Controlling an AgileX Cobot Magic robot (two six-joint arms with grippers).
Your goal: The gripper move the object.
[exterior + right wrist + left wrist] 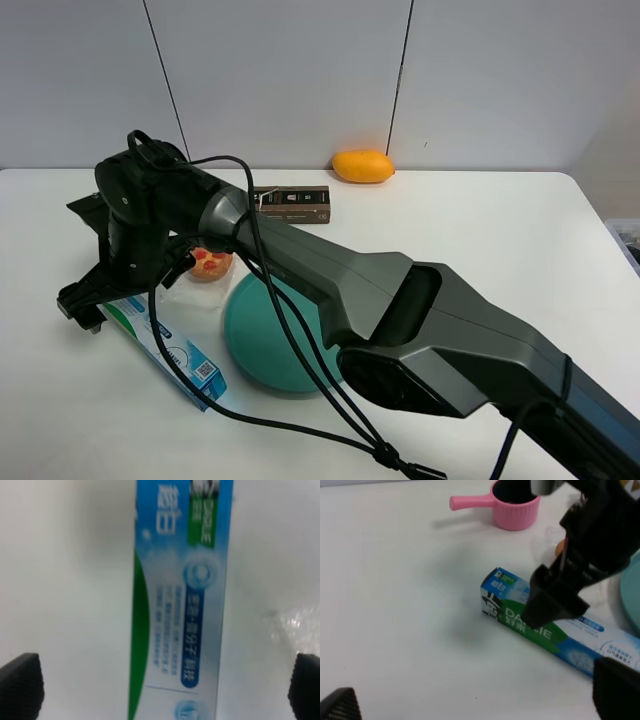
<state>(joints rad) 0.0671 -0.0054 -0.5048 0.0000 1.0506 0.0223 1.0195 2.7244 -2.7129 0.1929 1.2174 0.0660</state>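
The object, a long blue, white and green carton (170,345), lies flat on the white table at the front left. It also shows in the left wrist view (570,647) and the right wrist view (180,605). My right arm reaches across from the lower right. Its gripper (105,300) hangs just above the carton's far-left end. In the right wrist view this gripper (162,687) is open, with one finger on each side of the carton and clear of it. My left gripper (479,697) is open and empty, away from the carton. The left arm is out of the exterior view.
A teal plate (275,335) lies right of the carton. A small clear packet with orange-red contents (210,263) sits behind it. A dark brown box (295,203) and an orange fruit (363,165) lie at the back. A pink saucepan (515,505) stands beyond the carton.
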